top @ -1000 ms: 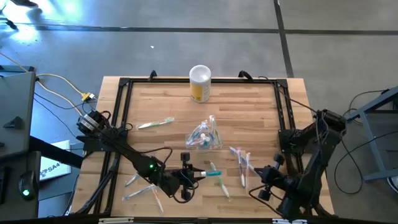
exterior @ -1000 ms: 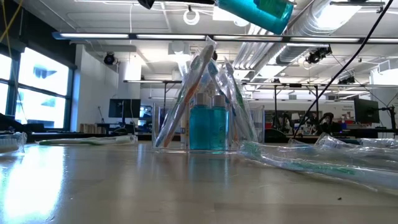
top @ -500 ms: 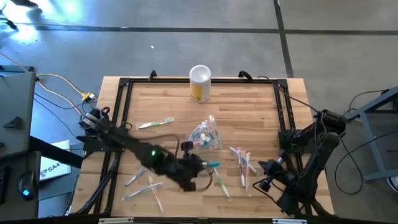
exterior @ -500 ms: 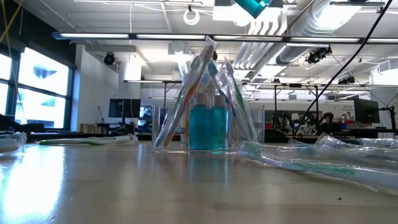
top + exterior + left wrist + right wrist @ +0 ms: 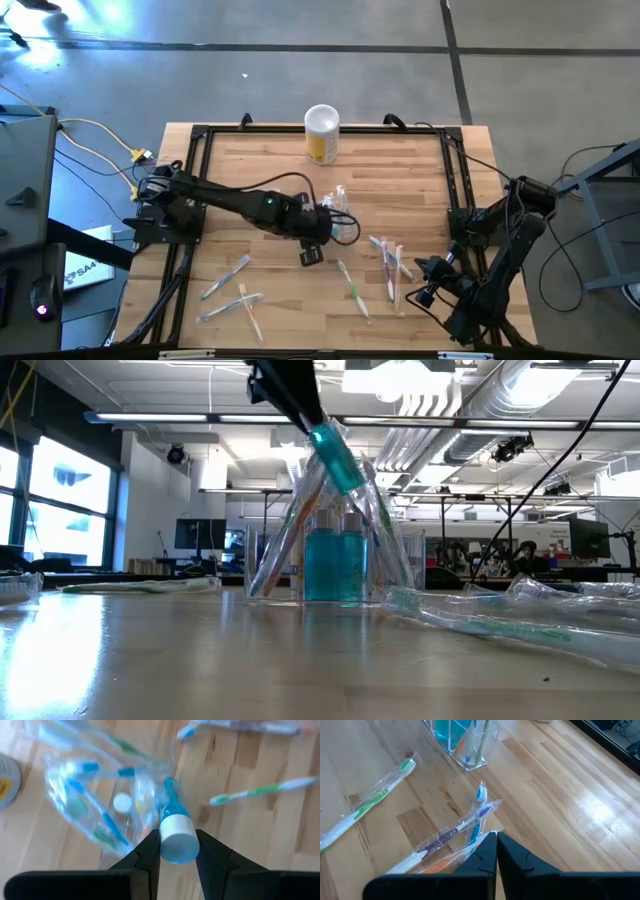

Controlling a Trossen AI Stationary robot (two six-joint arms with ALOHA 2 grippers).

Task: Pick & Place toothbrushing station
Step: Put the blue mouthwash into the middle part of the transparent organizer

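Over the near edge of the tabletop (image 5: 420,170), toward its right corner, the right gripper (image 5: 424,298) is held clear of the surface with its fingers pressed together, nothing between them. Just beyond it in the right wrist view lies a cluster of wrapped toothbrushes (image 5: 455,832), their long axes running roughly from the near edge toward the far edge, and a green wrapped toothbrush (image 5: 367,807) lies apart beside them. On the near left side a few more wrapped toothbrushes (image 5: 232,297) are scattered flat.

In the middle of the tabletop stands the clear holder (image 5: 338,222), upright, with toothbrushes fanning outward from its top and two teal tubes standing inside. The left gripper (image 5: 178,851) is right over it, pinching a teal tube (image 5: 175,832) by its white-capped end. In the low view the tube (image 5: 335,458) is tilted, its long axis slanting down from the gripper, capped end up and tail end angled into the holder's (image 5: 335,560) mouth among the brush handles.

A second ago the left gripper was near the front edge, carrying the tube well above the tabletop; since then the arm has swung away from the near edge to the holder and brought the tube to its opening. The right arm has barely shifted.

At the far edge stands a yellow canister (image 5: 322,134) with a white top, well apart from the holder.
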